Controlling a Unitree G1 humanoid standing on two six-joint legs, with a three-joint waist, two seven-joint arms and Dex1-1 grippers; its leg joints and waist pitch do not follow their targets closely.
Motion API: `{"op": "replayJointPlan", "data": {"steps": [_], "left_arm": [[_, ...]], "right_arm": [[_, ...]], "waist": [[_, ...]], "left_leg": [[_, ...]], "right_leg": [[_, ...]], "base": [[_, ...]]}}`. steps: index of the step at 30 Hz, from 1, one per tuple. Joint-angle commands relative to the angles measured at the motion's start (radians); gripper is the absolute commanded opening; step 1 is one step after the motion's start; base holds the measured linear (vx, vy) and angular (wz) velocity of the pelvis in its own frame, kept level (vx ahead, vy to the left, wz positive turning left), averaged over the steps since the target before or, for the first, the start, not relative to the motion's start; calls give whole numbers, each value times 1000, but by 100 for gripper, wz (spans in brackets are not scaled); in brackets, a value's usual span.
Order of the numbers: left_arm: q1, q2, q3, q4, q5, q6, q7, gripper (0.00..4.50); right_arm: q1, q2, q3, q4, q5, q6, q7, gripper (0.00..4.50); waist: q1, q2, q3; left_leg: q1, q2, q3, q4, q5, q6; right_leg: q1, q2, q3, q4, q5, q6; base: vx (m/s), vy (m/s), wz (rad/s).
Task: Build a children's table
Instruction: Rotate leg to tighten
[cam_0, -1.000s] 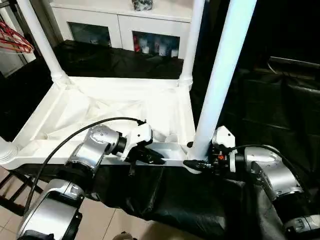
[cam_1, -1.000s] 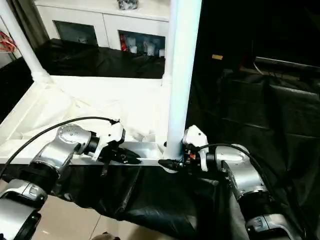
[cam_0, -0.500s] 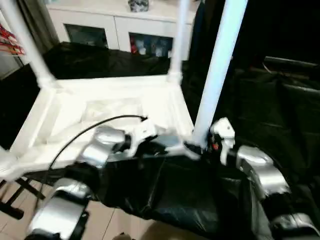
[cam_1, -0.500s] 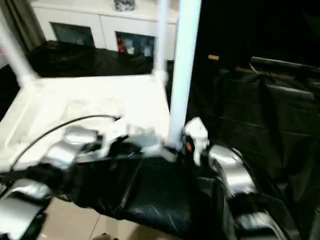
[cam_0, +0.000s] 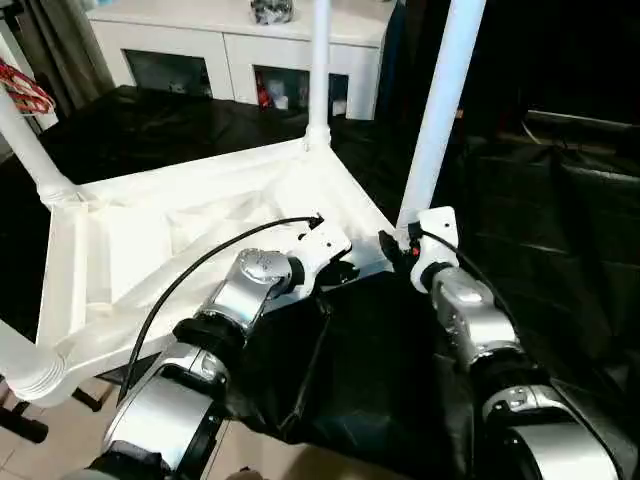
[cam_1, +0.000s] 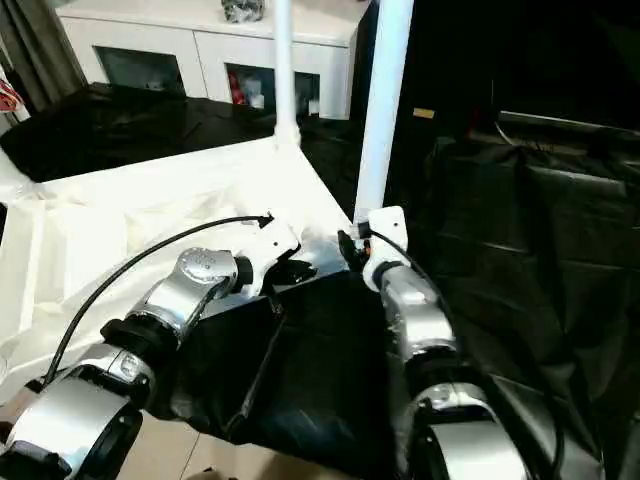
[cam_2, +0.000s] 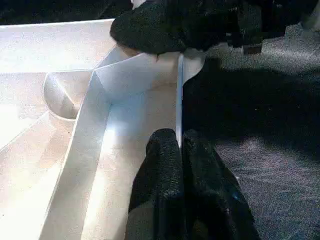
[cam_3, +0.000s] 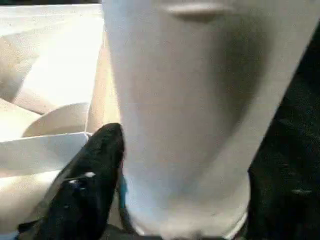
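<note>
The children's table lies upside down, its white ribbed top (cam_0: 190, 225) facing up and white legs standing in the corner sockets. My left gripper (cam_0: 340, 272) is shut on the thin near rim of the top (cam_2: 177, 100), close to the right corner; its two black fingers (cam_2: 165, 165) pinch the rim. My right gripper (cam_0: 393, 245) sits at the base of the near right leg (cam_0: 440, 110), shut around it. One black finger (cam_3: 92, 185) lies against that leg (cam_3: 190, 110); the other is hidden behind it. Another leg (cam_0: 319, 70) rises at the far corner.
A black sheet (cam_0: 340, 350) covers the surface under the table and the bulky shapes on the right (cam_0: 560, 200). A white cabinet with glass doors (cam_0: 240, 50) stands behind. Red hangers (cam_0: 25, 92) hang at far left. Floor tiles and a dark stand (cam_0: 20, 420) show at lower left.
The table top has swung round: its near right corner and leg now sit farther from me, and both grippers have gone with it. The whole picture has shifted too.
</note>
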Motion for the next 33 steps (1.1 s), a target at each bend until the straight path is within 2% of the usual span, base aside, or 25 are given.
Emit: {"op": "replayJointPlan", "data": {"steps": [1, 5, 8, 13, 18, 21, 24, 27, 33], "left_arm": [[-13, -49, 0, -22, -45, -63, -20, 0], [11, -9, -10, -54, -61, -82, -119, 0], [36, 51, -25, -85, -72, -102, -234, 0], [48, 98, -20, -108, -99, -99, -339, 0], [50, 141, -17, -113, -110, -103, -415, 0], [49, 149, -17, -113, -112, -102, -428, 0], [54, 186, -16, -122, -119, -102, -495, 0], [55, 207, -14, -123, -123, -102, -533, 0], [53, 212, -11, -121, -128, -102, -541, 0]], "right_arm": [[-11, 63, 66, 21, 4, -1, 102, 377], [0, 14, 80, -7, 22, -23, 238, 377], [50, -76, 164, -75, 11, -47, 462, 377], [115, -163, 209, -181, 53, -33, 693, 377], [175, -241, 249, -300, 98, 9, 886, 377], [184, -256, 258, -319, 103, 18, 916, 377], [220, -315, 296, -398, 115, 56, 1018, 377], [237, -343, 311, -436, 115, 80, 1061, 344], [254, -339, 310, -460, 121, 100, 1063, 304]], "waist": [[-1, -10, -61], [-5, -15, -63], [-2, -14, -61], [13, -12, -59], [19, -15, -58], [25, -16, -59], [34, -14, -60], [38, -13, -61], [40, -13, -60]], "left_leg": [[-1, 25, -8, -56, -174, 51], [-8, 23, -6, -52, -158, 71], [-11, 26, -5, -50, -136, 95], [-5, 33, -3, -50, -174, 93], [-2, 34, -4, -51, -195, 87], [-5, 34, -4, -51, -178, 88], [-4, 33, -6, -51, -167, 86], [-5, 34, -5, -50, -167, 92], [-4, 34, -6, -51, -176, 71]], "right_leg": [[58, -83, 49, -79, -177, -184], [64, -84, 49, -74, -134, -195], [63, -82, 45, -73, -114, -204], [57, -82, 46, -77, -171, -195], [55, -81, 46, -79, -200, -193], [55, -83, 46, -77, -193, -187], [56, -80, 45, -78, -189, -178], [54, -81, 46, -76, -167, -183], [54, -83, 45, -78, -196, -180]], "base": [[0, 0, 0], [0, 0, 0], [0, 0, 0], [0, 0, 0], [0, 0, 0], [0, 0, 0], [0, 0, 0], [0, 0, 0], [0, 0, 0]]}}
